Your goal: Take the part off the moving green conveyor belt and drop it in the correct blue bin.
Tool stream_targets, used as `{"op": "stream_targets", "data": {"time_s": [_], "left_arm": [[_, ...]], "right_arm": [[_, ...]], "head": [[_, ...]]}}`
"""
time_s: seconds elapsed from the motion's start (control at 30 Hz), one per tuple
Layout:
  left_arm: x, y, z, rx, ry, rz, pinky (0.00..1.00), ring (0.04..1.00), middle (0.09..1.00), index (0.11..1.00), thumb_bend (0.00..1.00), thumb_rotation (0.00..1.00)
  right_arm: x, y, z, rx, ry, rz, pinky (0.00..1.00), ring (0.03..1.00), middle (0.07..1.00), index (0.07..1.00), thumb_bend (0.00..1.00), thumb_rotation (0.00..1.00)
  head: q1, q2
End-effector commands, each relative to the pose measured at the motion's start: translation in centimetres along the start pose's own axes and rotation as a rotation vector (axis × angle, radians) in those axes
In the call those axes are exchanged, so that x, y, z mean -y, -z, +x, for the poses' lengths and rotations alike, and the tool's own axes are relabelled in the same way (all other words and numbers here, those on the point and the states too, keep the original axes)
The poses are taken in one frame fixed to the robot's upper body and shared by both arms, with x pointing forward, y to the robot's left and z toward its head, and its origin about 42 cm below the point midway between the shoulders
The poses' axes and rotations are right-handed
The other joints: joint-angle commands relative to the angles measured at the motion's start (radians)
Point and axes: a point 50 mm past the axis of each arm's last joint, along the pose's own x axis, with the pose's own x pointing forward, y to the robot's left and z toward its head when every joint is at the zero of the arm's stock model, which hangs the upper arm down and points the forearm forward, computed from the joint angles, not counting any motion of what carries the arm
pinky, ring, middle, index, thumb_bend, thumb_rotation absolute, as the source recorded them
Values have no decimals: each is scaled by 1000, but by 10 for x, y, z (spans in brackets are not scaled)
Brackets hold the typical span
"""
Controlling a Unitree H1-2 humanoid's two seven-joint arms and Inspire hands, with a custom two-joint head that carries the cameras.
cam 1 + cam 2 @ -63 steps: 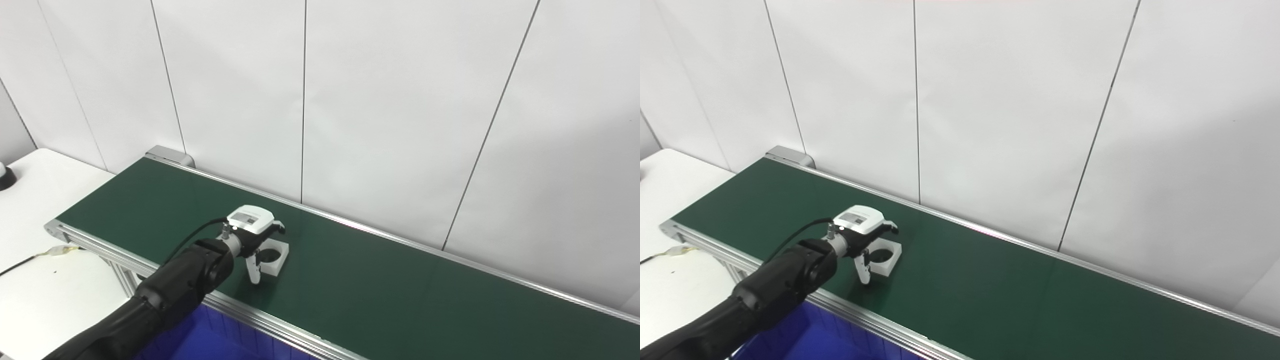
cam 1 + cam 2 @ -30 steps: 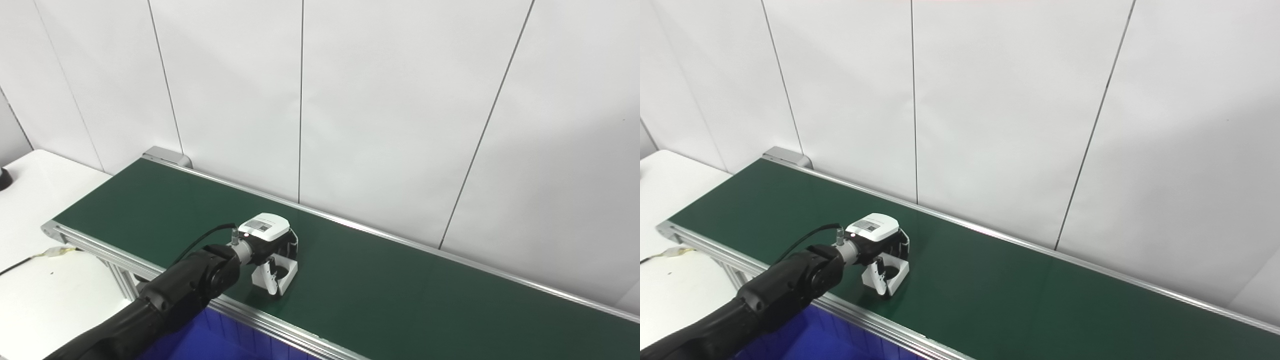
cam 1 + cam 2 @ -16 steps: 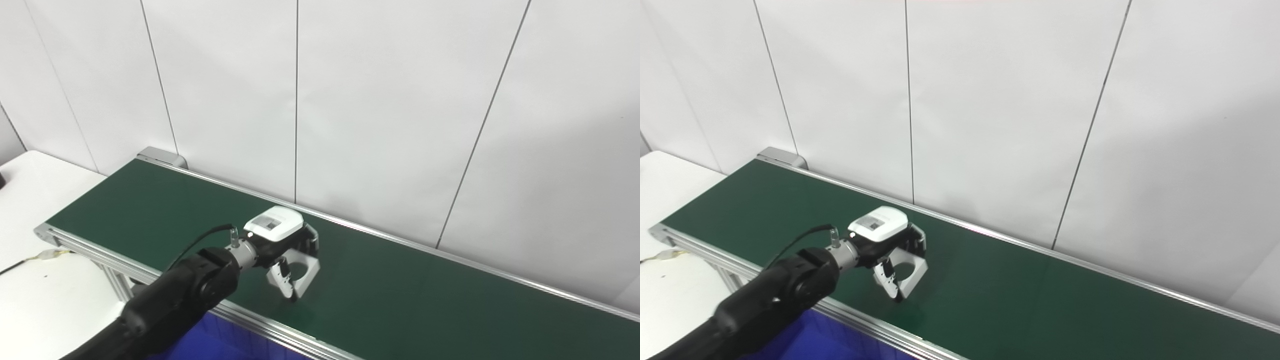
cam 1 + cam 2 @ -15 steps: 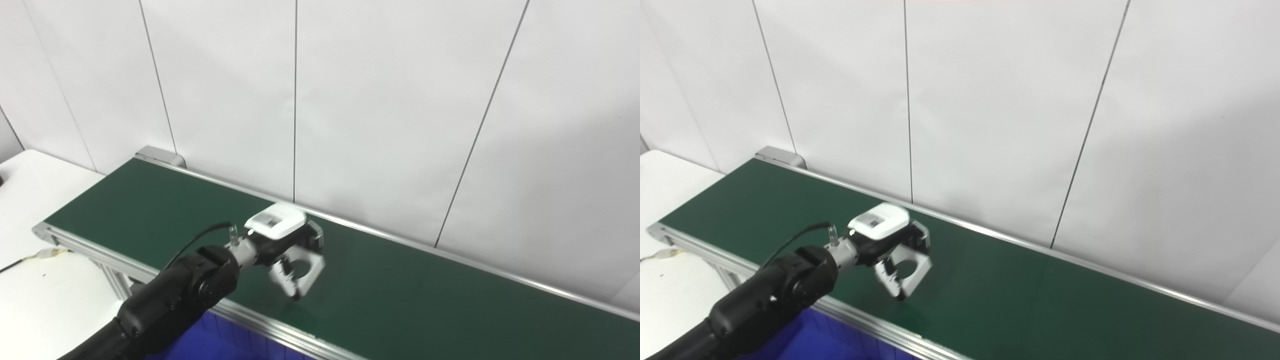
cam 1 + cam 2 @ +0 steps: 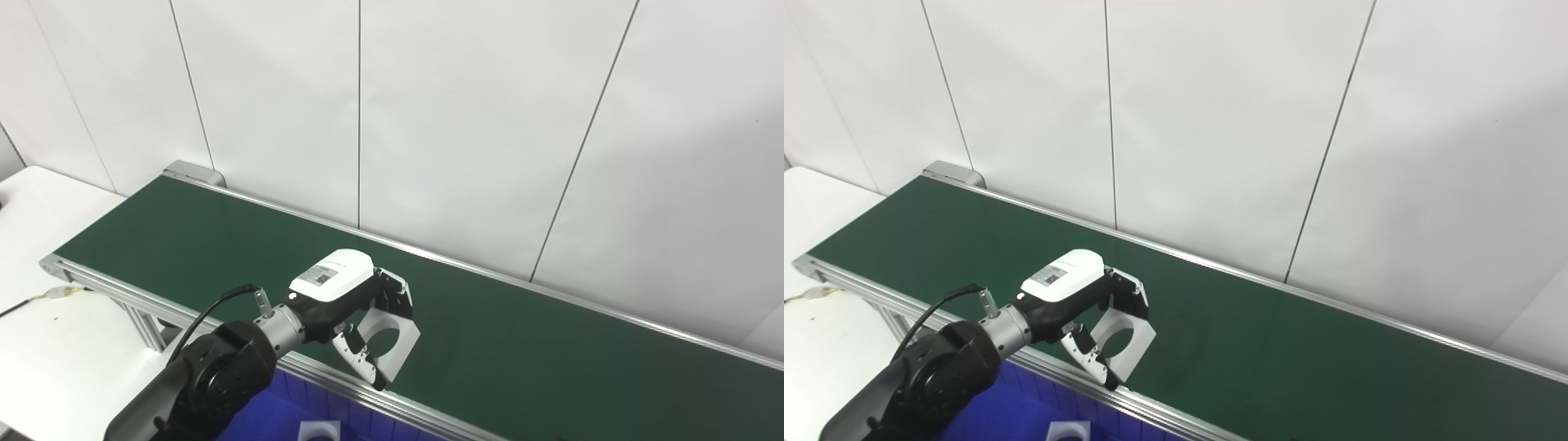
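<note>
Moved: part (image 5: 387,342) now lifted off the belt, carried toward its near rail.
Fingers (image 5: 392,293): closed on the white part, thumb beneath.
Left hand (image 5: 343,294): above green conveyor belt (image 5: 551,361).
Blue bin (image 5: 1004,416): below, holding another white piece (image 5: 1069,430).

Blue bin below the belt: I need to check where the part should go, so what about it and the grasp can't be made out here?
- Blue bin: cut off by the bottom edge in both views, partly behind the left arm; its dividers don't show.
- White piece in the bin: cropped, shape unclear.
- Left robot hand on the part: far-side contact hidden.
- Right robot hand: out of frame.
</note>
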Motion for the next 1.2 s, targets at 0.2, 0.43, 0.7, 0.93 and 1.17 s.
{"op": "stream_targets", "data": {"time_s": [0.2, 0.43, 0.7, 0.93, 1.17], "left_arm": [[-5, -28, -20, 63, -67, -92, 392, 418, 477, 509, 502, 0], [-3, -37, -37, 53, -58, -162, 414, 433, 500, 497, 502, 0], [8, -32, -59, -1, -53, -187, 397, 427, 483, 504, 502, 0], [36, -20, -72, -83, -1, -247, 345, 391, 466, 522, 499, 0], [73, -7, -75, -179, 62, -256, 356, 386, 475, 524, 499, 0]], "right_arm": [[8, -18, 6, 32, 9, 12, 763, 824, 863, 910, 664, 456], [14, -26, 12, 30, 10, 22, 756, 816, 848, 889, 707, 467], [24, -31, 17, 25, 17, 24, 744, 807, 839, 881, 730, 478], [31, -34, 18, 23, 18, 20, 731, 797, 835, 882, 735, 483], [37, -35, 16, 21, 18, 11, 727, 794, 834, 886, 734, 496]], "head": [[-60, 67], [-83, 153], [-59, 218], [-50, 239], [-46, 249]]}}
